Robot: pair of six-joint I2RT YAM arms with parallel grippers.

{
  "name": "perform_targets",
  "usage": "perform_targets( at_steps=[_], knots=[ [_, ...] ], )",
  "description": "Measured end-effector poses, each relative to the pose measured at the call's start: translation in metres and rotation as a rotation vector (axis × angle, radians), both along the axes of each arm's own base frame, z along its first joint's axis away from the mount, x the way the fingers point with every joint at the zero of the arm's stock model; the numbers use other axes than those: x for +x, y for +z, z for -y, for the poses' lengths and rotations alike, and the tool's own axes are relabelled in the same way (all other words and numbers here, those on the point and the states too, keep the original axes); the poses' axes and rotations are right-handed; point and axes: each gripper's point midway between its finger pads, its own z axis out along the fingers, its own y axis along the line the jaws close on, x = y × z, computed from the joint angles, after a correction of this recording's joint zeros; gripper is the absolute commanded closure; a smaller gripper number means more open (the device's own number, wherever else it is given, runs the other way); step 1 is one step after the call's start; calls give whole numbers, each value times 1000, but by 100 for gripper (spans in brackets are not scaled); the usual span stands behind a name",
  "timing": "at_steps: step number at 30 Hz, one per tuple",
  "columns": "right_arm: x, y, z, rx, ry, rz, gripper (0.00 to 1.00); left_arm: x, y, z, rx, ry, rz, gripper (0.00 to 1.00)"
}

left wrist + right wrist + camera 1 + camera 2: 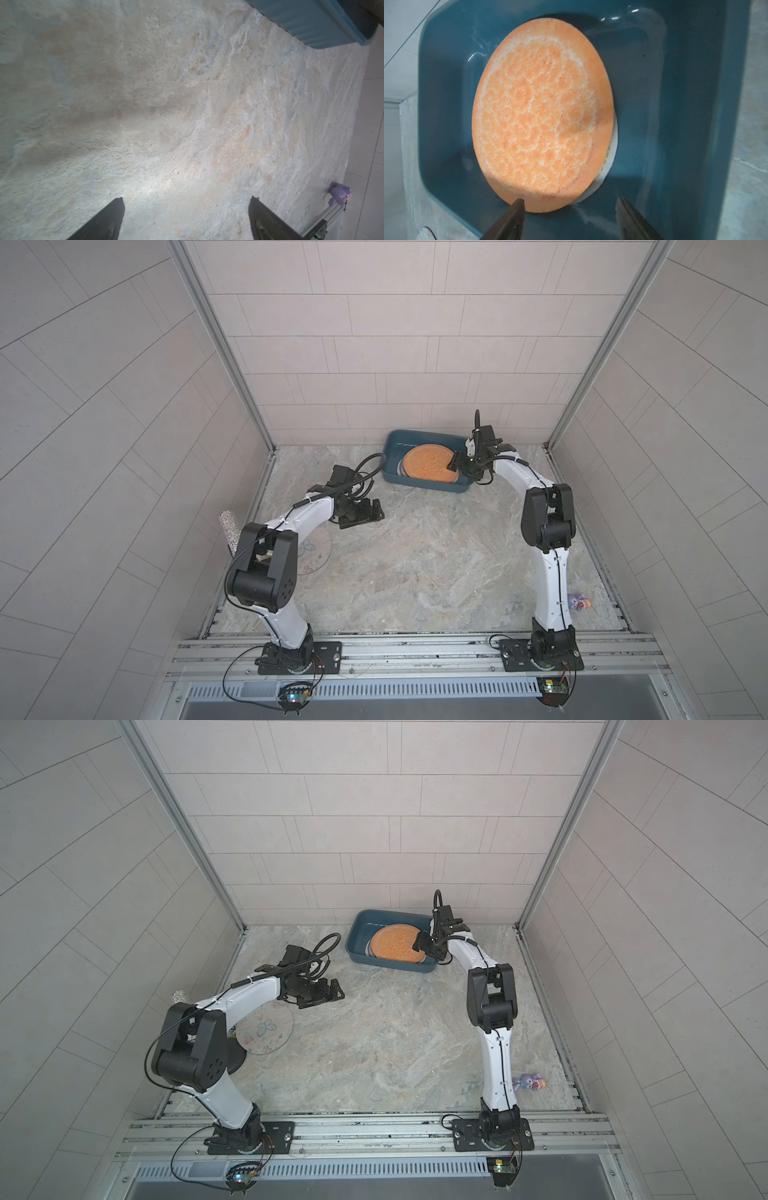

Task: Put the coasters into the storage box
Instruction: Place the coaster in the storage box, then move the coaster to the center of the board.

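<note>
Spread and empty, the right end effector [569, 202] hangs by the orange coaster [542, 116] in the box [695, 104]; withdrawing could snag its edge. The left end effector [187, 199], spread too, may only slide the butterfly coaster [266, 1029], seemingly half under its arm.

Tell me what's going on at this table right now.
The right gripper hangs with open jaws over the dark teal plastic storage box. In the box, a textured orange round coaster lies on top of at least one pale disc. The left gripper is open and empty above the marble-look tabletop. A pale butterfly-print round coaster lies on the table beside the left arm, not yet boxed.
</note>
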Motion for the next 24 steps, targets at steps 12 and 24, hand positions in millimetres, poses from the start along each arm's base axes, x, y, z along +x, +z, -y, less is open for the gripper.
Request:
perform_targets(
  at_steps=[12, 24],
  knots=[
    [-61, 72, -43, 36, 144, 109, 15, -14, -9, -120, 209, 335, -59, 0],
    [-153, 61, -104, 77, 328, 67, 13, 12, -28, -207, 392, 524, -175, 7]
  ],
)
